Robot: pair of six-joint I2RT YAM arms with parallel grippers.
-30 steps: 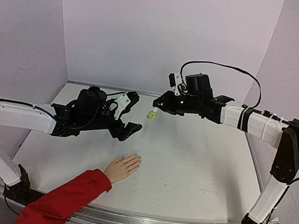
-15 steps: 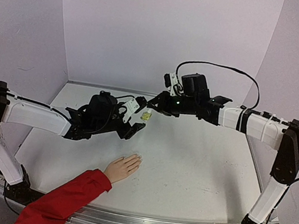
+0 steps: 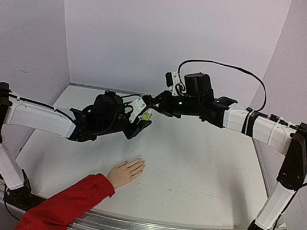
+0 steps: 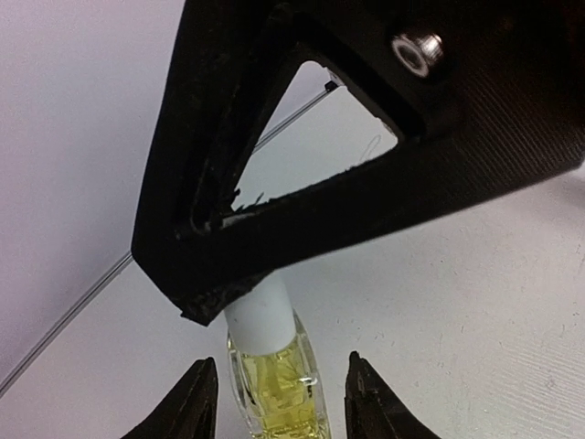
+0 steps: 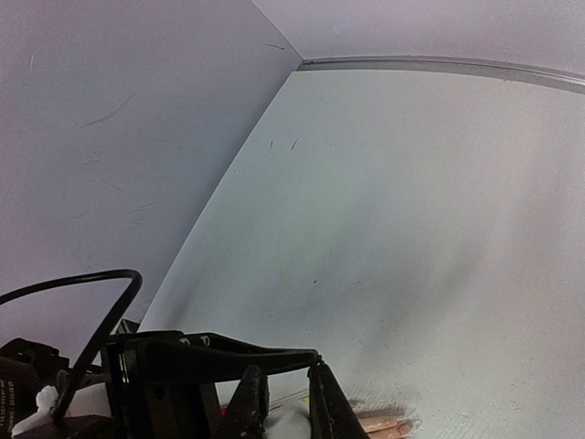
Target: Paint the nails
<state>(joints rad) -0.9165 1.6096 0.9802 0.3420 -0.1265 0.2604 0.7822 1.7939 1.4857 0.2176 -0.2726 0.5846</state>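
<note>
Lilac walls (image 3: 171, 36) close in a white table (image 3: 202, 174), and both arms meet above its far middle. A small yellow-green bottle (image 4: 274, 389) hangs there. The right gripper (image 5: 284, 377) is clamped on its white cap (image 4: 260, 315) from above. The left gripper (image 4: 279, 366) is spread, with one finger on each side of the glass body, and a thin gap shows at both sides in the left wrist view. Well apart from them, near the front edge, a peach-coloured hand (image 3: 126, 173) lies flat on the table with its fingers together. It comes out of a red sleeve (image 3: 65, 206). Its pale nails (image 3: 142, 162) point toward the table's middle; they are too small to tell whether any paint is on them.
</note>
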